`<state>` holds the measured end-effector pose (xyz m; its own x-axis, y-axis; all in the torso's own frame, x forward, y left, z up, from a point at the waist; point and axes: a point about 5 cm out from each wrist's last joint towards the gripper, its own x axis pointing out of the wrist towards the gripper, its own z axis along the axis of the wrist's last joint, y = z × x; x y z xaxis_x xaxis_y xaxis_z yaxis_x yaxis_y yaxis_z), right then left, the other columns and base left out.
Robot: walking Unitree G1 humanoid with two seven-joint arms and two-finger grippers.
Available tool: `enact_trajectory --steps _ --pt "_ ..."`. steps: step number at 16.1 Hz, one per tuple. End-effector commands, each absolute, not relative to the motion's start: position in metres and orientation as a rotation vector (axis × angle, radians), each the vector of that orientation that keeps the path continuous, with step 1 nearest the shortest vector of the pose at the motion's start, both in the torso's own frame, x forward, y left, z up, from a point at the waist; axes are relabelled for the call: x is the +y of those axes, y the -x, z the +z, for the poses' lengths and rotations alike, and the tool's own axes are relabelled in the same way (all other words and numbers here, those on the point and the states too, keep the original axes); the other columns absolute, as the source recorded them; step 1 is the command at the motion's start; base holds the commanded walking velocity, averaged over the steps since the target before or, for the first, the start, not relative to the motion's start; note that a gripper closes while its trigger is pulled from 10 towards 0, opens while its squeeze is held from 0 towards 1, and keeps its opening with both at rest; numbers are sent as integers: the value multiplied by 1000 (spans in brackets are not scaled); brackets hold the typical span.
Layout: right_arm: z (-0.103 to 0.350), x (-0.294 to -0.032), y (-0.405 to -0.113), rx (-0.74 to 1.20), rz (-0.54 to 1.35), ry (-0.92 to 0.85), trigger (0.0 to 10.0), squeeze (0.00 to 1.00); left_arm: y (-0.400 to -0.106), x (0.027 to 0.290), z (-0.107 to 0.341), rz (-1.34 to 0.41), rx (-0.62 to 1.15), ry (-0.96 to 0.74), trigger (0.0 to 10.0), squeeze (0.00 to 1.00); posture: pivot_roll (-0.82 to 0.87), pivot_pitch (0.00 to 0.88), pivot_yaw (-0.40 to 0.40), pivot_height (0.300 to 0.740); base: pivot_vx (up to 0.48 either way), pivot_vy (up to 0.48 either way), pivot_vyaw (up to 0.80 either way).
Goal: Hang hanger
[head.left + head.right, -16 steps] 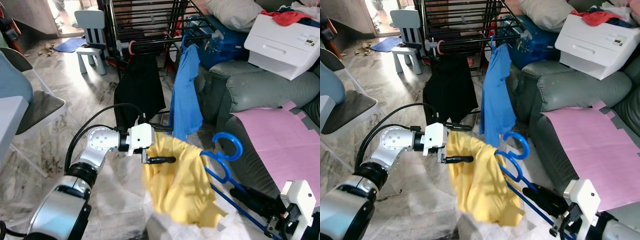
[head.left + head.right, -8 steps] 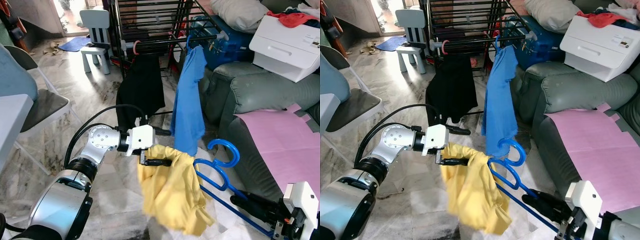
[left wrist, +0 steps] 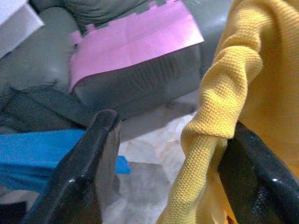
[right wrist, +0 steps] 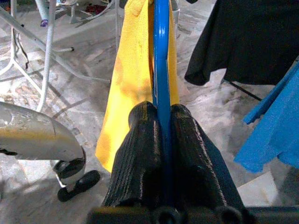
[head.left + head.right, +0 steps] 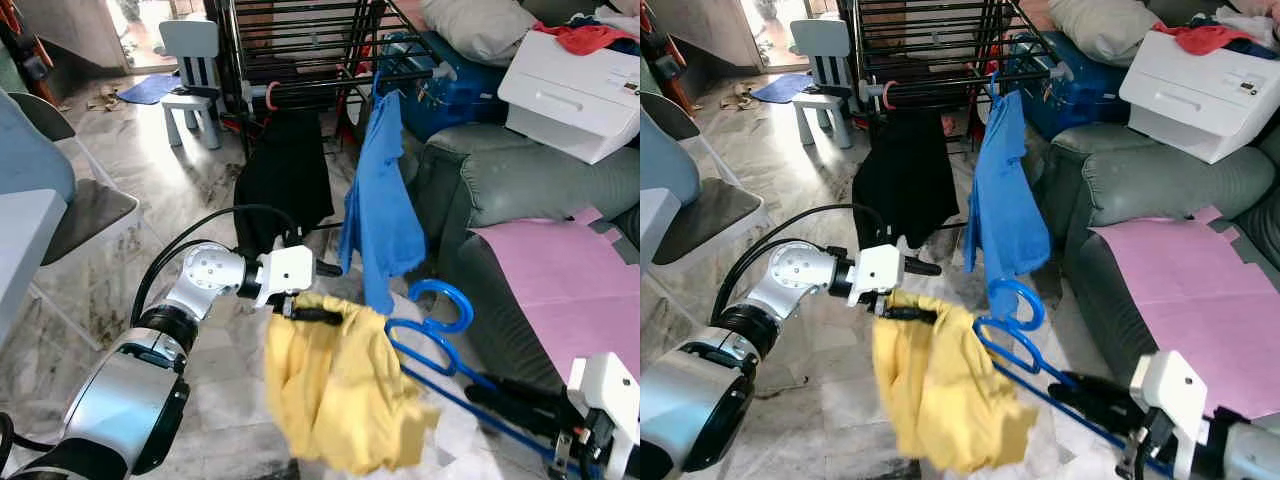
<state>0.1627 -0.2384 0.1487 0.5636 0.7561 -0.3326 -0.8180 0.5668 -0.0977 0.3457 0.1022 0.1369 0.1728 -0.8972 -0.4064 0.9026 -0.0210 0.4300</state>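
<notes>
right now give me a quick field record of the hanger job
left gripper: open at the top edge of the yellow shirt, fingers apart in the wrist view
right gripper: shut on the blue hanger
yellow shirt: draped on the hanger, hanging loose over the floor
drying rack: ahead, with a black garment and a blue shirt already hanging
sofa: on the robot's right, pink sheet on the seat
status: hanger not yet on the rack
</notes>
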Motion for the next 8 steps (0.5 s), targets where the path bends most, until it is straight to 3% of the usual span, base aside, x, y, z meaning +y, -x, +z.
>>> enact_trajectory --steps 1,8 --pt "161 -238 -166 202 943 289 10000 0 -349 102 142 -1419 11 -714 0 0 -7 0 26 740 0 0 0" --pt "162 -239 -170 206 954 339 10000 0 -345 97 133 -1467 57 -713 0 0 -11 0 28 740 0 0 0"
